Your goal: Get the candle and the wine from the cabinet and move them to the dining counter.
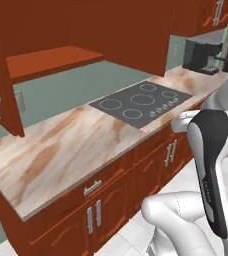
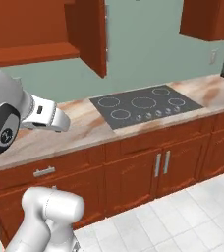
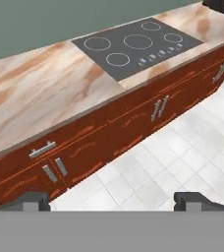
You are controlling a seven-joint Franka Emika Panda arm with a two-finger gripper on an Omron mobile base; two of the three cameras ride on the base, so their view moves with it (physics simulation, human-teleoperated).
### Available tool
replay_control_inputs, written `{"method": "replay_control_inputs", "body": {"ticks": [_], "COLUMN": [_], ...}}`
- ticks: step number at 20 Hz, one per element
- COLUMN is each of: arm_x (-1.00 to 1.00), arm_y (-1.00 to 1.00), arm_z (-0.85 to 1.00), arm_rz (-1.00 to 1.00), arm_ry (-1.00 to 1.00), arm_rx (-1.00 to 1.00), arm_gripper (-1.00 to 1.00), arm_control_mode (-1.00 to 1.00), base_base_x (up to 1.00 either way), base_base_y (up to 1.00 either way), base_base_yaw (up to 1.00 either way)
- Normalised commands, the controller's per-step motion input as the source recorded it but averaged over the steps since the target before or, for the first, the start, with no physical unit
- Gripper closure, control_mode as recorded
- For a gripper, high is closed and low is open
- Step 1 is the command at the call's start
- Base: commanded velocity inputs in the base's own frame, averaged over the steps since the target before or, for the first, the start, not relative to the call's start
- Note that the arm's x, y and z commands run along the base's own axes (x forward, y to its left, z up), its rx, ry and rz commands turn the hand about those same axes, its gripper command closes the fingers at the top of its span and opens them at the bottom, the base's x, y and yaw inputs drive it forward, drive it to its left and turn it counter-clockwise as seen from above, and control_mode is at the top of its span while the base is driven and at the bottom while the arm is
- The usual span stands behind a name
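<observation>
glossy white rounded arm point(image 1: 186, 220) shells, a long dark grey-black panel running down one link, plus a dark round joint cap with a small white logo.

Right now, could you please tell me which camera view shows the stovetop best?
The hand view: the whole stovetop lies unobstructed, seen from above. The right base view also shows it whole but flatter; the left base view shows it farther off, at an angle.

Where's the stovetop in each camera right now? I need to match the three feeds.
Left base view: stovetop sits right of centre, upper half, set in the wall counter.
Right base view: stovetop lies just right of centre.
Hand view: stovetop is at the top, right of centre.
Shared landmark: the silver drawer handle below the counter.
</observation>
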Motion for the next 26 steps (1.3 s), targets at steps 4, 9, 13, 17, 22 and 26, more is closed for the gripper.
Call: {"method": "replay_control_inputs", "body": {"ticks": [4,9,13,17,22,26], "arm_x": [0.0,0.0,0.0,0.0,0.0,0.0], "arm_y": [0.0,0.0,0.0,0.0,0.0,0.0], "arm_z": [0.0,0.0,0.0,0.0,0.0,0.0], "arm_rz": [0.0,0.0,0.0,0.0,0.0,0.0], "arm_ry": [0.0,0.0,0.0,0.0,0.0,0.0], "arm_rx": [0.0,0.0,0.0,0.0,0.0,0.0], "arm_gripper": [-1.0,-1.0,-1.0,-1.0,-1.0,-1.0], "arm_control_mode": [1.0,1.0,1.0,1.0,1.0,1.0], "base_base_x": [0.35,0.41,0.61,0.73,0.71,0.54], "base_base_y": [-0.01,-0.11,-0.08,-0.17,-0.18,-0.23], "base_base_yaw": [0.73,0.61,0.44,0.27,0.18,0.14]}}
